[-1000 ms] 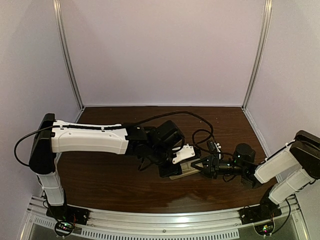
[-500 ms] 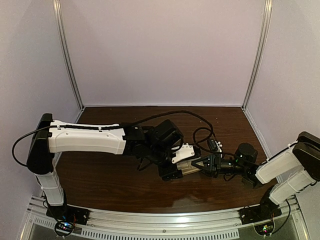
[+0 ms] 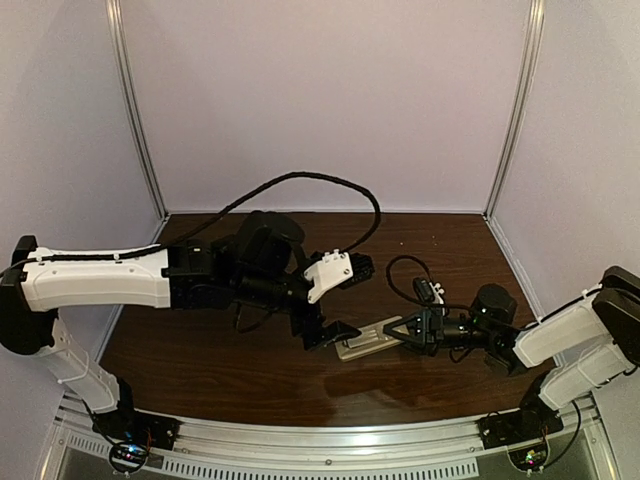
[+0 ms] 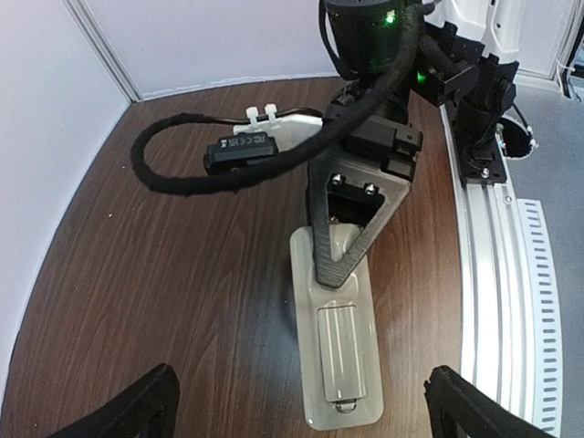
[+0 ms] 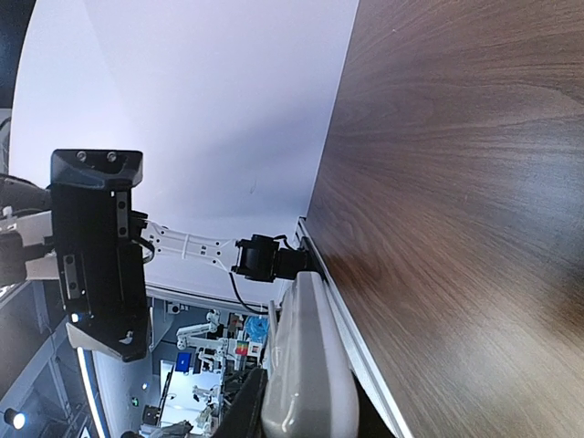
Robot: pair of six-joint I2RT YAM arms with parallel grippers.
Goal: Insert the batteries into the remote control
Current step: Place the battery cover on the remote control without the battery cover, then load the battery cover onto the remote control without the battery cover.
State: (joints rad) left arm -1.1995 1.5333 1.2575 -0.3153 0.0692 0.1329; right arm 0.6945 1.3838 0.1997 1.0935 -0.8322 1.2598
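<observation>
1. Rail (image 3: 320,440): aluminium, along the near table edge, with both arm bases bolted to it.
2. Table (image 3: 220,370): dark brown wood grain.
3. Remote control (image 3: 368,338): pale, flat and rectangular. It is held above the table just right of centre, long axis running left to right. The left wrist view shows an open rectangular battery compartment (image 4: 339,351) on its upward face.
4. Right gripper (image 3: 405,330): reaches in low from the right. Its fingers (image 4: 333,242) are drawn narrow onto the right end of the remote control and pinch it. The right wrist view shows the casing edge-on between them.
5. Left gripper (image 3: 328,333): at the left end of the remote control. Its fingers (image 4: 137,411) are spread wide with nothing between them, clear of the casing on both sides.
6. Black cable (image 3: 300,180): arches over the left arm towards the far wall.
7. Walls (image 3: 330,100): pale lilac with metal corner posts.
</observation>
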